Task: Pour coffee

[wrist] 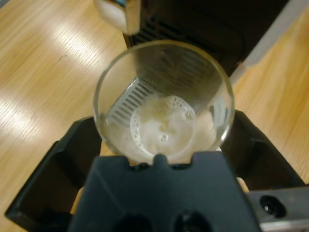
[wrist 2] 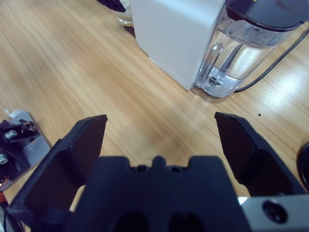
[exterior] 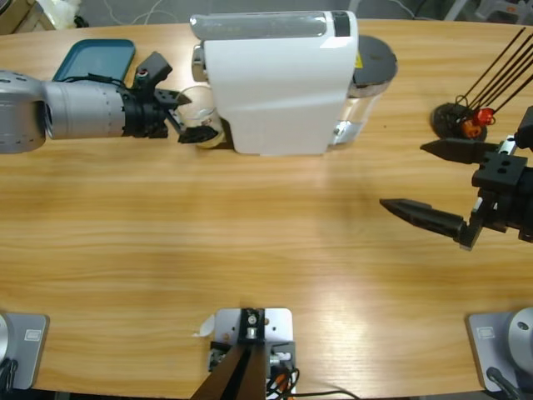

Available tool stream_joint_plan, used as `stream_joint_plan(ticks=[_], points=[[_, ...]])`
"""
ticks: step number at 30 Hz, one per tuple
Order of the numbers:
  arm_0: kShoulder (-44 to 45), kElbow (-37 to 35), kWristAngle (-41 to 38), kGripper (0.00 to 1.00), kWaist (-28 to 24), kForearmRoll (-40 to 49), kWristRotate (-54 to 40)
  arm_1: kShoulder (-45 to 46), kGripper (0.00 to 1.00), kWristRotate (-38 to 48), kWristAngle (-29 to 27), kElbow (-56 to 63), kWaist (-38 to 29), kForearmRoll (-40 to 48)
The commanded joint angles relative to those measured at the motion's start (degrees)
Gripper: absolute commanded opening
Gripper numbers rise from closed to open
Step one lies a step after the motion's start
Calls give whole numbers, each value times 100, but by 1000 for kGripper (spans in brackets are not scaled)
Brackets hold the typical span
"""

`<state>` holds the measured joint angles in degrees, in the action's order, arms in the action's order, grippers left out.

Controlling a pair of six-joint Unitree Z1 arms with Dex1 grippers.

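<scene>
My left gripper (exterior: 190, 118) comes in from the left and is open around a clear glass (exterior: 202, 117) that stands right against the front of the white coffee machine (exterior: 275, 79). In the left wrist view the glass (wrist: 164, 72) sits between both black jaws of the gripper (wrist: 161, 126). Its bottom holds a thin disc of pale, foamy coffee (wrist: 164, 128), and the machine's spout (wrist: 116, 14) is just above its rim. My right gripper (exterior: 416, 179) hovers at the table's right side, open and holding nothing. Its wrist view looks past the gripper (wrist 2: 159, 130) to the machine (wrist 2: 176, 38).
A teal tray (exterior: 92, 58) lies at the back left behind the left arm. The machine's clear water tank (wrist 2: 241, 53) with a black lid stands on its far side. A black stand with thin rods (exterior: 462, 117) sits at the right, near the right gripper.
</scene>
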<state>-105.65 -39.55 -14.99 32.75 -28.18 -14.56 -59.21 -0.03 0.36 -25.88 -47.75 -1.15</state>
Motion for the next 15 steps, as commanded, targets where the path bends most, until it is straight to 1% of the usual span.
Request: stream_joint_plan(ticks=[1,3,4,5,9,11,13,15], points=[[-404,-149,-179,423,56,-65,96,-196,995,-108,173,-66,-68,-80],[-420,-146,-318,115,56,-65,85,-205,990,-129,173,-66,-68,-80],[-427,-139,-376,18,49,-65,85,-205,987,-136,166,-70,-68,-80],[-431,-125,-431,0,47,-65,82,-205,984,-143,166,-75,-68,-78],[-373,-5,-550,0,45,-65,76,-213,982,-159,157,-75,-68,-80],[-200,153,-547,0,-4,-65,85,-213,982,-164,157,-75,-68,-78],[141,433,-452,0,-224,-65,115,-222,982,-164,157,-75,-68,-80],[636,730,-112,0,-500,-37,208,-222,982,-164,157,-75,-68,-84]])
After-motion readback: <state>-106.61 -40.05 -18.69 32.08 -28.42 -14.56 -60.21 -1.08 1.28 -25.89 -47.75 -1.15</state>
